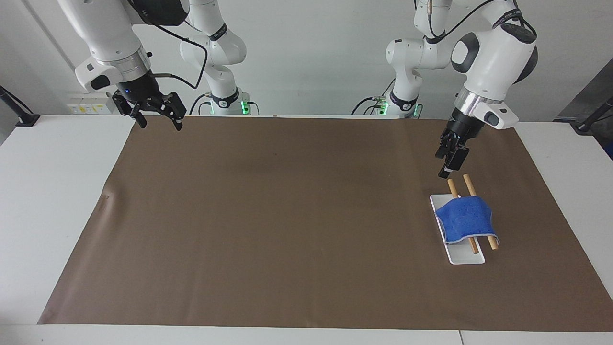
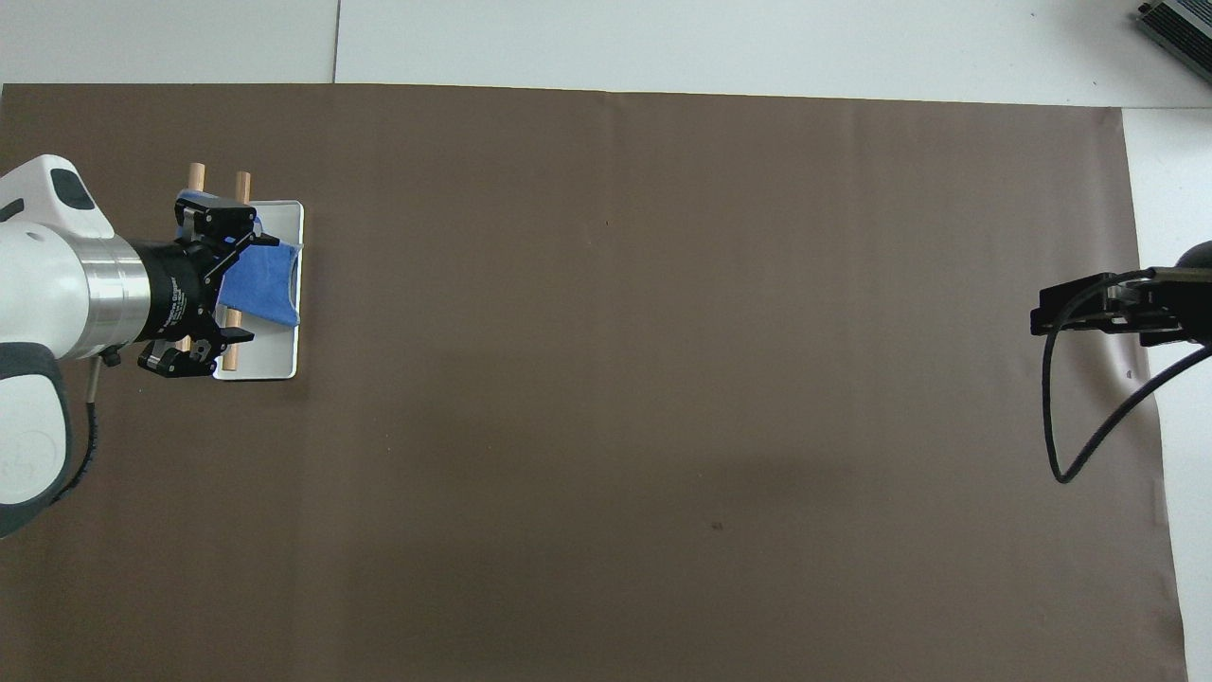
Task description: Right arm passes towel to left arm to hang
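Observation:
The bright-blue towel (image 1: 467, 218) hangs draped over two wooden dowels (image 1: 468, 184), one over a white tray (image 1: 467, 259) and one beside it, toward the left arm's end of the table. No gripper holds it. My left gripper (image 1: 445, 170) is open and empty, up in the air over the dowel ends nearest the robots. In the overhead view the left gripper (image 2: 241, 284) covers part of the towel (image 2: 276, 289), the dowels (image 2: 196, 175) and the tray (image 2: 286, 365). My right gripper (image 1: 158, 122) is open and empty and waits over the mat's corner at the right arm's end; it also shows in the overhead view (image 2: 1046, 319).
A brown mat (image 1: 287, 215) covers most of the white table (image 1: 52, 191). A black cable (image 2: 1079, 445) loops down from the right wrist. Two more white arms (image 1: 218, 52) stand at the robots' end. A grey device (image 2: 1179, 28) lies at the table's farthest corner.

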Tool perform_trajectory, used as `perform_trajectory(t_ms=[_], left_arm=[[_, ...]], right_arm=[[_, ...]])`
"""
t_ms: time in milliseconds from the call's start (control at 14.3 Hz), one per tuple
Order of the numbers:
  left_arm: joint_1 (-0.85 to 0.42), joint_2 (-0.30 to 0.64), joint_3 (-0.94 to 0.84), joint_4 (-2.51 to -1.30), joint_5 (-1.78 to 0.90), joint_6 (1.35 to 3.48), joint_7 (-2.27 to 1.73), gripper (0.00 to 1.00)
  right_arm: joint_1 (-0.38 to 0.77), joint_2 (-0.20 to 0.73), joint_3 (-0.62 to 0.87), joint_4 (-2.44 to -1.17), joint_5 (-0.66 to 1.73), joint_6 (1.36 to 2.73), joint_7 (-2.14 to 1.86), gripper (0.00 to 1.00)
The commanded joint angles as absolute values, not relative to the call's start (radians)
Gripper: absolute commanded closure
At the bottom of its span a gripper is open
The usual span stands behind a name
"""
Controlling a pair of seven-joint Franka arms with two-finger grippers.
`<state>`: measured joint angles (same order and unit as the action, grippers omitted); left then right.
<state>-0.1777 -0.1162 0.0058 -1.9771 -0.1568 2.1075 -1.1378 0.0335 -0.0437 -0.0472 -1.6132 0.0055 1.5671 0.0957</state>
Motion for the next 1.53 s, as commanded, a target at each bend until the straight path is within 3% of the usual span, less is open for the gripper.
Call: perform_trajectory(t_ms=[0,279,767,1047,1465], left_arm=[[-0.161,-0.104,0.025,-1.896,-0.103,1.967,-0.761,0.0],[-0.138,-0.084,0.031,-1.803,-0.014,1.856,-0.324,0.0],[-0.118,0.055,0.031,-1.462,0.043,1.564,0.015,0.0],[-0.12,-0.021,0.031,-1.537,0.04,1.548,0.025,0.0],[-0.072,-0.049,0.034,-1.592,0.034,1.561,0.147,0.0]], right_arm=[[0.037,-0.043,-0.043,-1.611,-0.049,1.574,0.089,0.0],[0.031,-0.032,-0.041,-1.574,-0.032,1.543,0.08,0.0],[0.025,-0.032,-0.041,-1.574,0.005,1.528,0.089,0.0],[0.026,-0.037,-0.043,-1.588,0.003,1.537,0.089,0.0],[0.025,-0.04,-0.043,-1.597,0.002,1.539,0.087,0.0]])
